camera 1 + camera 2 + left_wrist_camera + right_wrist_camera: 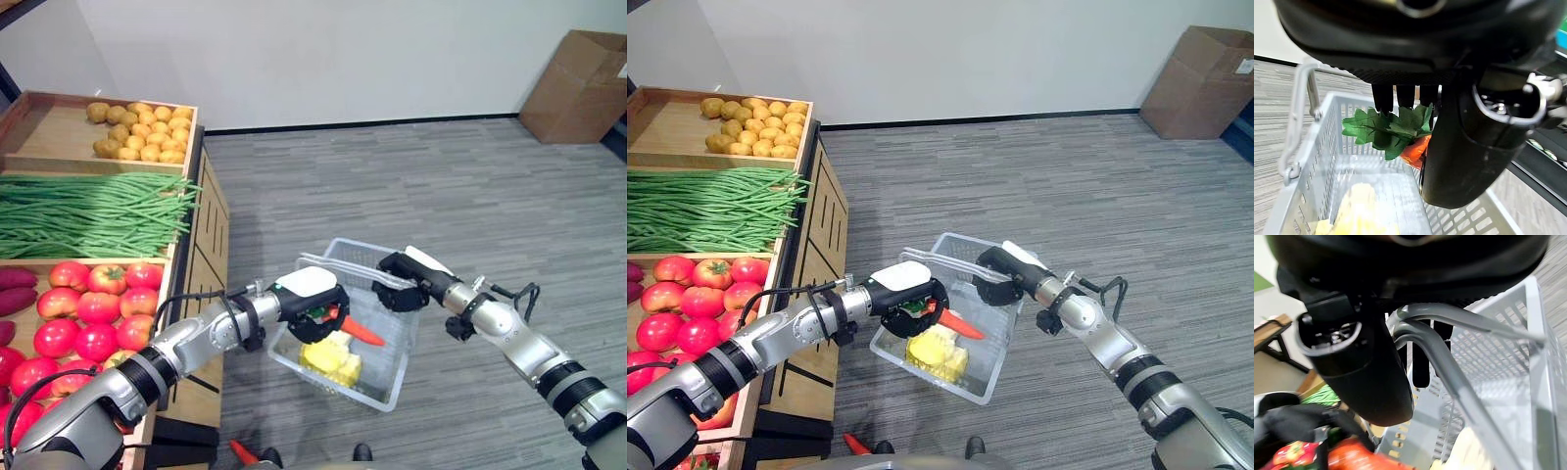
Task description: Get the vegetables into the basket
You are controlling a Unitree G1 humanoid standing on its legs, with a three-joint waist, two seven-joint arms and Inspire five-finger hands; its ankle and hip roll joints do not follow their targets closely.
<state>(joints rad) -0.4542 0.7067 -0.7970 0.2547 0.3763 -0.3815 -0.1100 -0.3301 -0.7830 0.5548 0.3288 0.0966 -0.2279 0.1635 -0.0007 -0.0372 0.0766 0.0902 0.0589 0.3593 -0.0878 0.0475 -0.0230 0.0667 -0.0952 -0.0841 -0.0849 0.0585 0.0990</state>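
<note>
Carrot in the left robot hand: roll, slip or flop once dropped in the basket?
The carrot looks stiff and tapered, so it probably tips sideways rather than flops. Its leafy top seems soft. The mesh basket and yellow vegetable should stop rolling.

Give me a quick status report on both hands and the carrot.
Left hand shut on carrot, over basket. Right hand shut on basket handles, holding it up. Yellow vegetable already inside. Nothing in the way.
</note>
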